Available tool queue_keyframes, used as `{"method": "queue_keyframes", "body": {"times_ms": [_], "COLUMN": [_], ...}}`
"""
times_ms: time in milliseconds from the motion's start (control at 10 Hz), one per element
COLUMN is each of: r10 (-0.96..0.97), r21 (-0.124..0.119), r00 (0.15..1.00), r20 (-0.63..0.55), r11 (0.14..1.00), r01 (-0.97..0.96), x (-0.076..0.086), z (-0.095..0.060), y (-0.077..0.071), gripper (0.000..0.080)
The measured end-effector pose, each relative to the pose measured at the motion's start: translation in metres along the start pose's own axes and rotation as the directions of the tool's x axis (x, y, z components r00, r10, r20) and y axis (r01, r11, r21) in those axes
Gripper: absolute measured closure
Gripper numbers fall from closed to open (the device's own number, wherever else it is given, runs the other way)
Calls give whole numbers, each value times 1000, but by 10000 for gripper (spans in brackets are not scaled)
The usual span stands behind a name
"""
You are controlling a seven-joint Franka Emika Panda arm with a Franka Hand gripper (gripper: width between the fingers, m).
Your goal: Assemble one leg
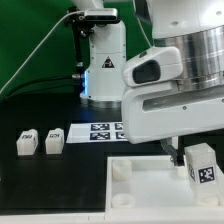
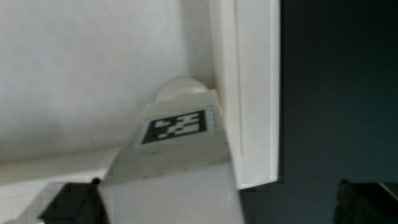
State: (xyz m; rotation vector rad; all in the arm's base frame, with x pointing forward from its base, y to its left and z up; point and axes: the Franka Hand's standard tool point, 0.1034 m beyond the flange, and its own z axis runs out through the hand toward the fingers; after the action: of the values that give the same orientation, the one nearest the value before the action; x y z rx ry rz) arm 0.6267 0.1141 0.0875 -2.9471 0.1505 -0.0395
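A white leg [image 1: 203,165] with a square marker stands over the near corner of the white tray [image 1: 140,185] at the exterior view's right. My gripper [image 1: 193,153] is around its top. In the wrist view the leg [image 2: 175,150] runs from between the fingers down to a round corner socket [image 2: 183,88] of the tray [image 2: 89,70]. My gripper [image 2: 217,205] is open: the leg lies against one dark finger [image 2: 71,203], and a wide gap separates it from the other. Two more legs [image 1: 27,143] [image 1: 54,141] lie on the table at the exterior view's left.
The marker board [image 1: 105,132] lies on the black table behind the tray. The arm's white base [image 1: 100,60] stands at the back. The tray's raised rim [image 2: 258,90] runs next to the socket.
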Motion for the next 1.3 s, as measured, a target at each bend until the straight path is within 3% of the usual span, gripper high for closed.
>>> {"method": "queue_keyframes", "body": {"times_ms": [100,200,300,400,600,800,1000,1100,1200,1300], "r10": [31,25,113,232,409,738,917,949,973,973], "r21": [0,0,5,5,14,54,107,118,114,114], "r00": [1000,1000,994,973,913,675,398,314,225,223], "r20": [0,0,1,2,1,-12,20,40,56,57], "r11": [1000,1000,994,973,913,674,394,307,218,215], "r01": [-31,-25,-113,-232,-409,-737,-913,-944,-969,-970], "x": [0,0,0,0,1,2,0,-1,-1,-1], "z": [0,0,0,0,0,1,1,0,0,0], "y": [0,0,0,1,2,5,10,11,11,11], "gripper": [238,385,385,492,492,492,492,492,492,492]}}
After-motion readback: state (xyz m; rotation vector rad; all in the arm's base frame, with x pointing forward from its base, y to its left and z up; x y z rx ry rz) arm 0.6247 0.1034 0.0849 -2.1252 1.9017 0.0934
